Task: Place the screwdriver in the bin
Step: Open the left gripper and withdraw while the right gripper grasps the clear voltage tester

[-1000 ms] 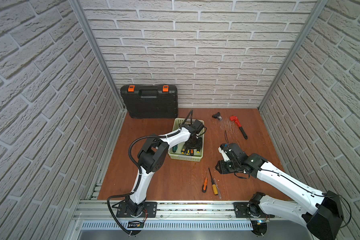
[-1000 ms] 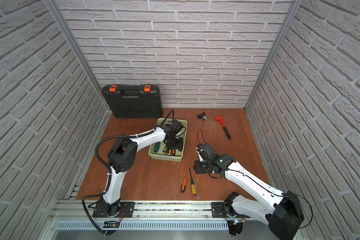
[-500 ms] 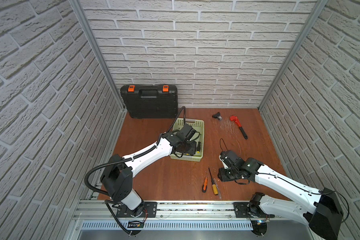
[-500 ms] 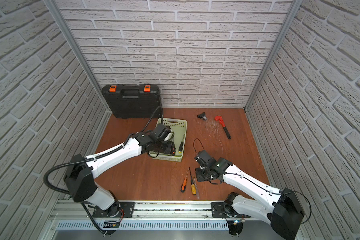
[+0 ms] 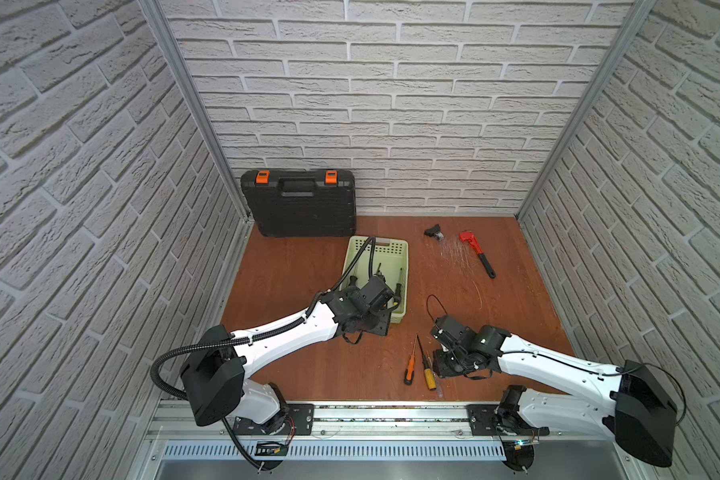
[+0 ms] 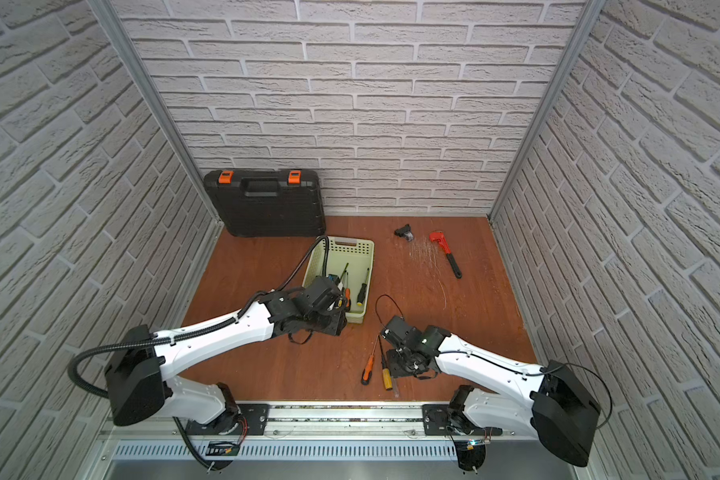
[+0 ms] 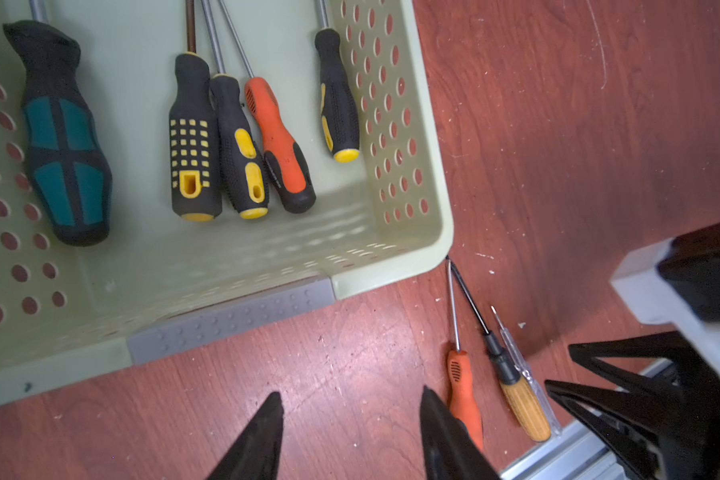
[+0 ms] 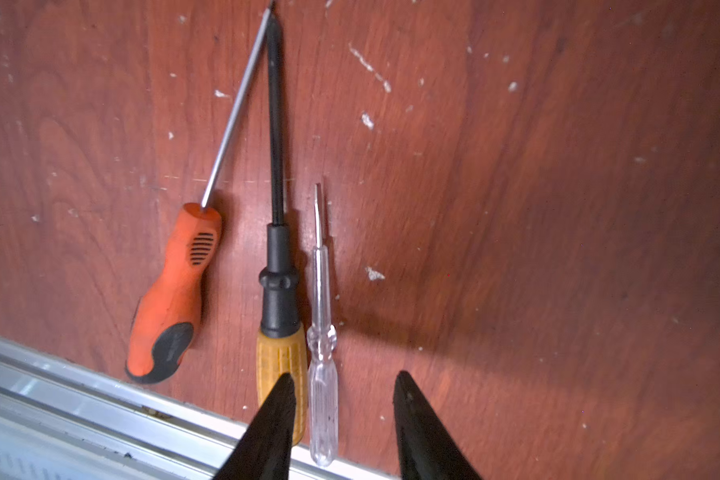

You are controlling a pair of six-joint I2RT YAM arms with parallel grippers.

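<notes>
The pale green bin (image 5: 393, 249) (image 7: 395, 249) holds several screwdrivers with black, yellow, orange and teal handles. On the table near the front rail lie three screwdrivers: an orange one (image 5: 410, 370) (image 8: 171, 299), a yellow-handled one (image 5: 429, 377) (image 8: 279, 357) and a clear one (image 8: 323, 399). My left gripper (image 7: 350, 392) (image 5: 377, 322) is open and empty over bare table just outside the bin's near end. My right gripper (image 8: 345, 375) (image 5: 445, 365) is open, its jaws straddling the clear screwdriver's handle from above; I cannot tell whether they touch it.
A black toolcase (image 5: 300, 203) with orange latches stands against the back wall. A red pipe wrench (image 5: 476, 253) and a small black part (image 5: 433, 232) lie at the back right. The aluminium rail (image 5: 391, 409) borders the table's front edge, right behind the screwdriver handles.
My left gripper has come out of the bin toward the front, with its jaws wider. My right gripper has moved forward and down to the three screwdrivers.
</notes>
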